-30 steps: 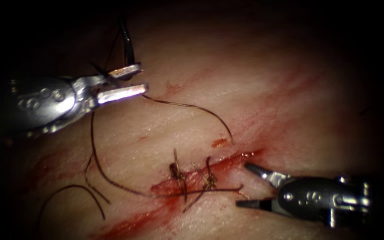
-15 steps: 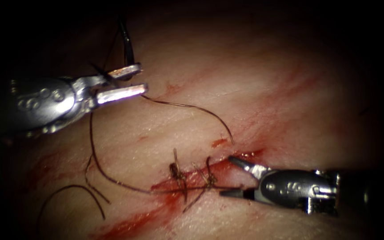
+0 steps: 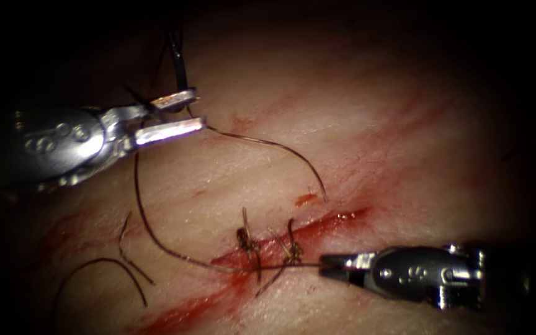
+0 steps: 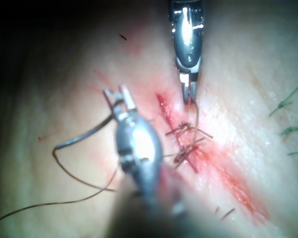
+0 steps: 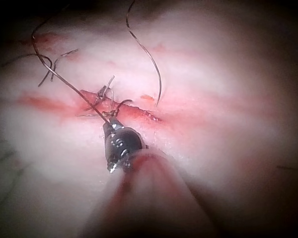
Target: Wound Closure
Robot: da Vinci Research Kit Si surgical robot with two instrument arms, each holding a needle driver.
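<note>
The left arm's tool (image 3: pixel 184 115), at the upper left of the endoscope view, is polished bright metal with mirror-glossy flat jaws; the thin dark curved steel needle (image 3: pixel 177 59) looks smooth. The right arm's tool (image 3: pixel 336 263), lower right, is darker brushed metal with a dull sheen. The fine dark brown thread (image 3: pixel 156 239) looks wiry and matt. The pale fleshy tissue (image 3: pixel 355 124) is moist and faintly glistening; the red fluid (image 3: pixel 181 313) shines wet.
</note>
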